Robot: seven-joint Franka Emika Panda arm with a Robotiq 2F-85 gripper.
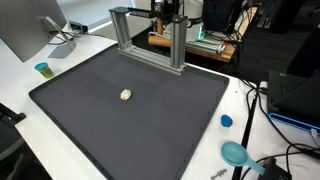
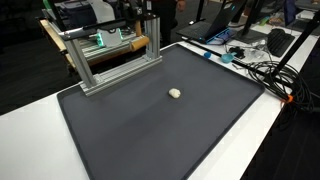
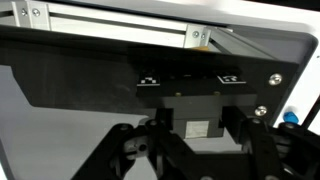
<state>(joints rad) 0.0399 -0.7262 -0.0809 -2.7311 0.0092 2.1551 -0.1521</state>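
Observation:
My gripper point(image 1: 167, 14) hangs high at the back of the table, just above and behind the aluminium frame point(image 1: 150, 45) point(image 2: 151, 14); it also shows in an exterior view. In the wrist view its dark fingers point(image 3: 195, 170) are spread wide with the block of a wide, dark flat tool between them, and the frame's bar point(image 3: 130, 30) runs across the top. A small cream lump point(image 1: 125, 95) lies alone near the middle of the dark mat point(image 1: 90, 125), far from the gripper. It also shows in an exterior view point(image 2: 174, 93) on the mat point(image 2: 150, 135).
A teal cup point(image 1: 43, 69) and a monitor point(image 1: 28, 25) stand beside the mat. A blue cap point(image 1: 226, 121), a teal round object point(image 1: 234, 153) and cables point(image 2: 262, 70) lie on the white table at the opposite side. A laptop sits beside the mat, and clutter sits behind the frame.

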